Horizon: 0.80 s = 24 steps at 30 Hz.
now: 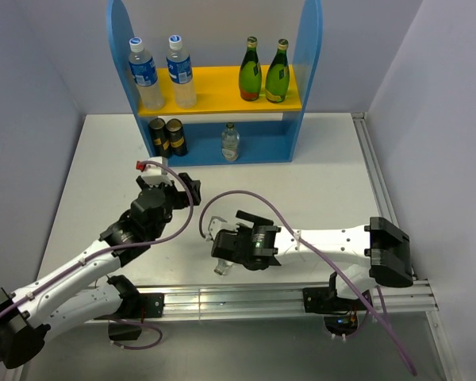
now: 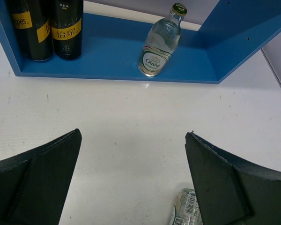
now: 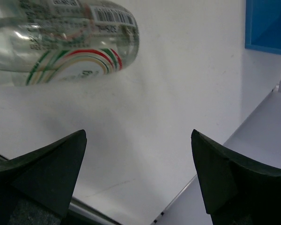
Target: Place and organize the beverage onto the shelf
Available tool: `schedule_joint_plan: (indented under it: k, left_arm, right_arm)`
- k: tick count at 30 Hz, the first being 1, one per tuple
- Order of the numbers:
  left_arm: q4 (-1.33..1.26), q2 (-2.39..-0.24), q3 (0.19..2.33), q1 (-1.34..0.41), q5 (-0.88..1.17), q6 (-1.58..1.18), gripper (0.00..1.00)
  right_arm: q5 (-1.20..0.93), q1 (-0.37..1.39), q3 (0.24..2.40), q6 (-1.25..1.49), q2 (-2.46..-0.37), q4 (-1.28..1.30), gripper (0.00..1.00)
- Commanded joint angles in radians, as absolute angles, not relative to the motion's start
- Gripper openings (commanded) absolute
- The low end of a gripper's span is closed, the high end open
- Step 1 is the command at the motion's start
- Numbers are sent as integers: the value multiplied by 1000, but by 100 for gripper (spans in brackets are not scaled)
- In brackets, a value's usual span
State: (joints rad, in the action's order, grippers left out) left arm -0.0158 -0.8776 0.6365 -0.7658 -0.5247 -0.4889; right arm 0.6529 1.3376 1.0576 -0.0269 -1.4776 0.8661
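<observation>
The shelf holds two clear blue-label bottles and two green bottles on its yellow board. One short clear bottle stands on the blue base. A second short clear bottle lies on its side on the table, partly under my right gripper. That gripper is open and empty, with the bottle beyond its left finger. My left gripper is open and empty, facing the shelf base.
Two black-and-gold cans stand at the left of the shelf base. A metal rail runs along the table's near edge. Grey walls close in the left and right sides.
</observation>
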Motion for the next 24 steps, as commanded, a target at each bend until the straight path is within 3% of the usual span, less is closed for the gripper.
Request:
schedule_joint_plan:
  k: [1,15,24]
  left_arm:
    - [-26,-844,627,-769,-541,-506,99]
    - [-48,-871,600,-769,-566,-509,99]
    - [-61,-861,569,-769,-578,-518,99]
  right_arm:
    - [638,1361,997,-135,-1450,612,99]
    - [583,1401,842,-351,-1476,161,99]
    - [522,1388,856,-388,-1578,74,99]
